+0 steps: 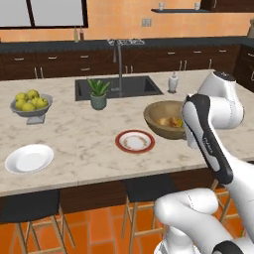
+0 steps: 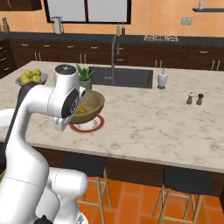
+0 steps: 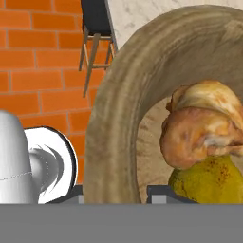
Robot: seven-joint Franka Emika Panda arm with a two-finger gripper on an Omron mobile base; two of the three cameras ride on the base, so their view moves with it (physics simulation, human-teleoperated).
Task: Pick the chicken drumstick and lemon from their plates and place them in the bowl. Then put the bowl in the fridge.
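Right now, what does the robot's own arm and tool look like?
The arm is built of glossy white rounded segments with dark bands at the joints and a dark cap on one joint. The tool ends in two small dark finger tips. No cables show.

— How's the light?

— Even and bright all over, flat as rendered scenes are. No lamp shows; the marble counter point(image 1: 89, 134) carries only faint soft shade under the white plate point(image 1: 29, 158) and the fruit stand point(image 1: 31, 106).

— Any glare?

— Slight sheen on the robot arm point(image 2: 65, 98), nothing blown out.

— Sharpness?

— Both base views are a bit soft and coarse; small things at the back wall are smudged. The hand view is very close: the bowl point(image 3: 118, 128) rim looks stretched and blurry, the drumstick point(image 3: 204, 126) and lemon point(image 3: 213, 180) mottled but readable.
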